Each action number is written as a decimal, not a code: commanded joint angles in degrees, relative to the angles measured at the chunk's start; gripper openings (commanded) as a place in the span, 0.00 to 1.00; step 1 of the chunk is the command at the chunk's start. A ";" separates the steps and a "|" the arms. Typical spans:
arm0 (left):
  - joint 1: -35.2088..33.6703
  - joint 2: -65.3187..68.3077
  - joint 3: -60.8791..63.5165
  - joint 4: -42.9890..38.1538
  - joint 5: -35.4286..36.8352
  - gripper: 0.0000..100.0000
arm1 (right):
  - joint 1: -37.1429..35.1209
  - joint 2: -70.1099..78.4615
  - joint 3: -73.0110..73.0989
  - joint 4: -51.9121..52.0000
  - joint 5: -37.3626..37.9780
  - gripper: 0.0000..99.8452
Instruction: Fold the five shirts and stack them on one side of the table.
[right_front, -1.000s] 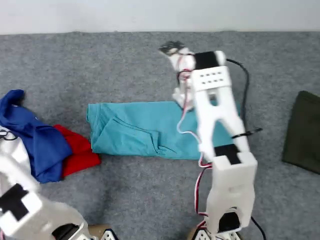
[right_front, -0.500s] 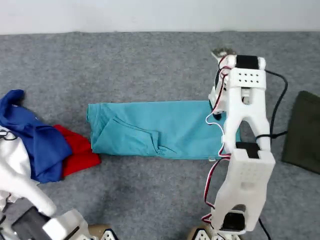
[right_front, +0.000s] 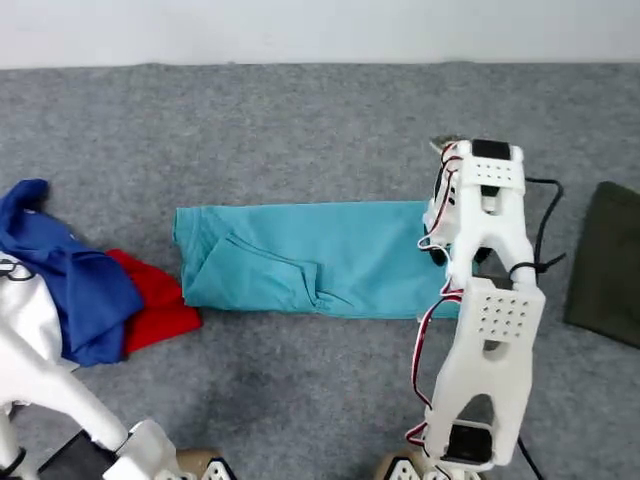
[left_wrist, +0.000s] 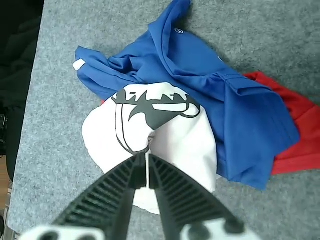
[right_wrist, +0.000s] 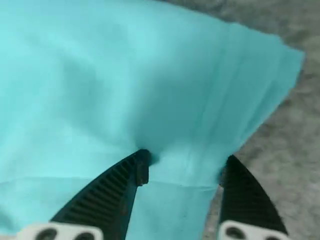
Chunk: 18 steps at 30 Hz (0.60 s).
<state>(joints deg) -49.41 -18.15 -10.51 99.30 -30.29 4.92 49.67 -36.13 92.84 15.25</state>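
Note:
A teal shirt (right_front: 300, 260), folded into a long band, lies across the middle of the grey table. My right arm (right_front: 485, 200) stands over its right end. My right gripper (right_wrist: 185, 162) is open, both fingertips pressing into the teal shirt (right_wrist: 100, 75) close to its edge. At the left lie a blue shirt (right_front: 70, 280) and a red shirt (right_front: 155, 300). My left gripper (left_wrist: 148, 162) is shut, its tips meeting at a pucker in a white shirt (left_wrist: 175, 135) with a black print. That shirt rests against the blue shirt (left_wrist: 225, 90) and the red shirt (left_wrist: 295, 145).
A dark green folded shirt (right_front: 605, 265) lies at the table's right edge. My left arm (right_front: 60, 390) crosses the front left corner. The grey felt (right_front: 300, 130) behind the teal shirt is bare, as is the strip in front of it. The table's edge (left_wrist: 35, 100) runs beside the pile.
My right arm swung from the teal shirt's middle to its right end and came down onto it. My left arm shifted at the front left corner.

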 joint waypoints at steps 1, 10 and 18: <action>0.18 -2.02 0.04 1.32 -0.53 0.02 | -0.22 1.71 0.62 0.04 0.35 0.04; 0.18 -2.11 0.04 1.32 -0.53 0.02 | 3.12 -6.37 0.35 3.47 9.23 0.01; 0.18 -2.11 0.04 1.32 -0.53 0.02 | 14.02 -12.26 0.26 2.51 25.85 0.01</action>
<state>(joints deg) -49.41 -18.15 -10.42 99.38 -30.29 14.42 42.29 -35.16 95.65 36.26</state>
